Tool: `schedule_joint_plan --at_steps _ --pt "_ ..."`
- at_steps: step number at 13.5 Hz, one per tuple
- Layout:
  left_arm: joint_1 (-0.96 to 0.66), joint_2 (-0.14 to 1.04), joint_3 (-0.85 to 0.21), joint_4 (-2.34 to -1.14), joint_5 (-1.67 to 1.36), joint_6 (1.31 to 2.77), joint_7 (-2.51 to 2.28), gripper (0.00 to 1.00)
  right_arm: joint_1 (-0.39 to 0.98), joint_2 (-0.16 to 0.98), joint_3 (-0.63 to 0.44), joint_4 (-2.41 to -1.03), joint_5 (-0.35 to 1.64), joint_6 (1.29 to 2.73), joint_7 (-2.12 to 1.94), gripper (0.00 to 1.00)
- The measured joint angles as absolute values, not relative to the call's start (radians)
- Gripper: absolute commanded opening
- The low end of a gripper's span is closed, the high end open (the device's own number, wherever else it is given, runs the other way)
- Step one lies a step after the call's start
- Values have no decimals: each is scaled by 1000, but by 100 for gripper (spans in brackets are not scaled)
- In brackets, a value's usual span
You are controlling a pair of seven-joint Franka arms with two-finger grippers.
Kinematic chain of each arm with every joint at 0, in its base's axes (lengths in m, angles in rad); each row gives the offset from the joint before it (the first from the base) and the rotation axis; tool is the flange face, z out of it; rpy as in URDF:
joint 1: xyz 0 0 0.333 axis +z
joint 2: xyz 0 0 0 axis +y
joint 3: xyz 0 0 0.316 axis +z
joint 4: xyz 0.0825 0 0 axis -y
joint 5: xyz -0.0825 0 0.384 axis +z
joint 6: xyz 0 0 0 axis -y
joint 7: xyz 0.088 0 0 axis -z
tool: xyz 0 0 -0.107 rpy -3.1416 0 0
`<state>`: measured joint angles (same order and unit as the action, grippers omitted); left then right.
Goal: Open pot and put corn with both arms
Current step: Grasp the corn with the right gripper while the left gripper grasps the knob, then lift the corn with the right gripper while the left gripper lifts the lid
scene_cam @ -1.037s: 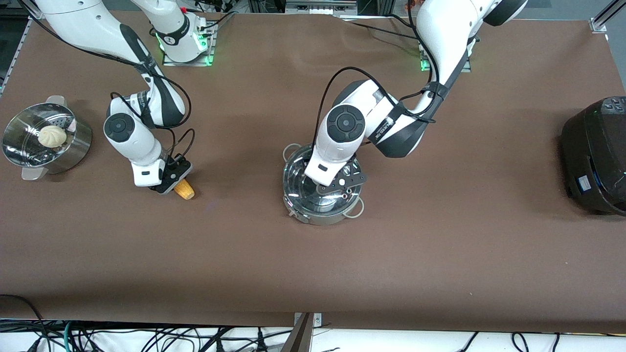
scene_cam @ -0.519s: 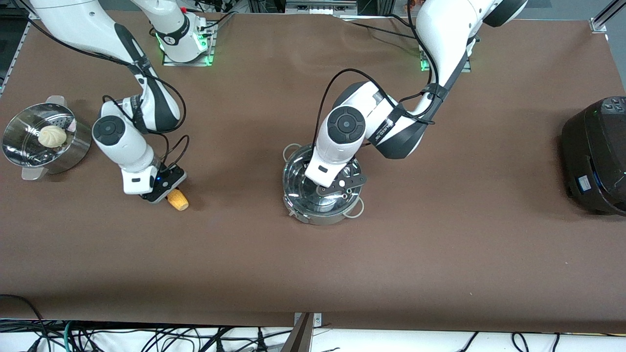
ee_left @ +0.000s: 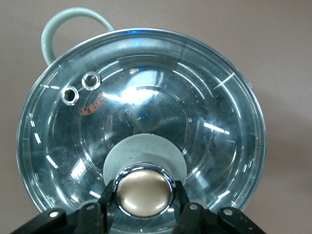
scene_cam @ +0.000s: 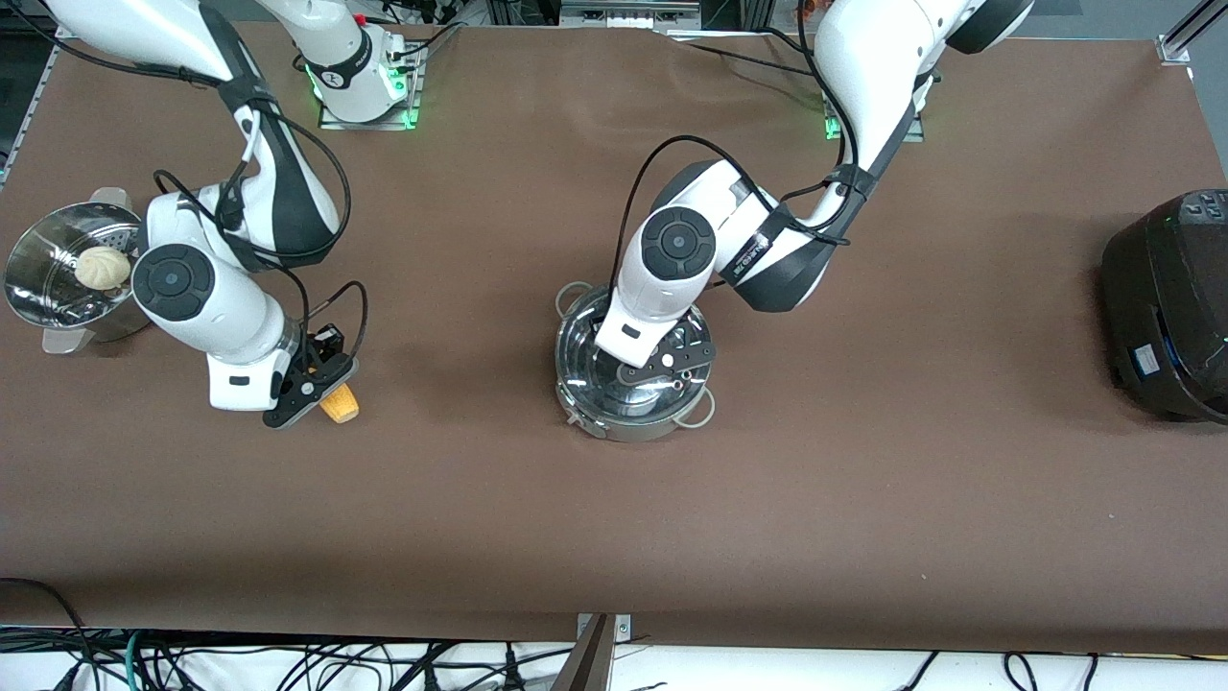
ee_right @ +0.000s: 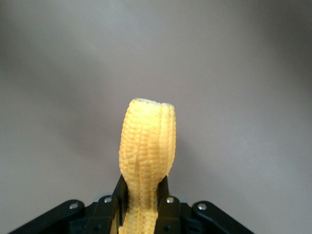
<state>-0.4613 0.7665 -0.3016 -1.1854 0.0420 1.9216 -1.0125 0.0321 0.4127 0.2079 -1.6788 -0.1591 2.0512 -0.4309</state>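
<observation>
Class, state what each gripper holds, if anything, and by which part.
The left gripper grips the pot lid by its tan knob. The right gripper holds the corn by its narrow end.

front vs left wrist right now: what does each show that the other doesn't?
Front only: the right gripper shut on the corn, the steamer with its bun, the black cooker.
Left wrist only: the left gripper shut on the tan knob, plus two steam holes in the lid.
Both: the pot, lid on, a grey loop handle, the brown table.
</observation>
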Motion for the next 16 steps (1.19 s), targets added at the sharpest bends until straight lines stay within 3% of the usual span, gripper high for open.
schedule_joint_plan --at_steps 3,6,11,16 --pt "-461 766 -302 -1183 42 1920 -1013 0 35 413 221 -1609 -13 1940 -327 0" --pt "-457 741 -301 -1172 42 1892 -1017 0 32 414 220 -1594 68 1922 -201 0" --pt "-429 614 -297 -1161 42 1736 -1028 0 61 414 222 -1551 175 1921 -30 0" --pt "-304 513 -295 -1164 43 1548 -840 0 165 440 226 -1477 248 1920 240 0"
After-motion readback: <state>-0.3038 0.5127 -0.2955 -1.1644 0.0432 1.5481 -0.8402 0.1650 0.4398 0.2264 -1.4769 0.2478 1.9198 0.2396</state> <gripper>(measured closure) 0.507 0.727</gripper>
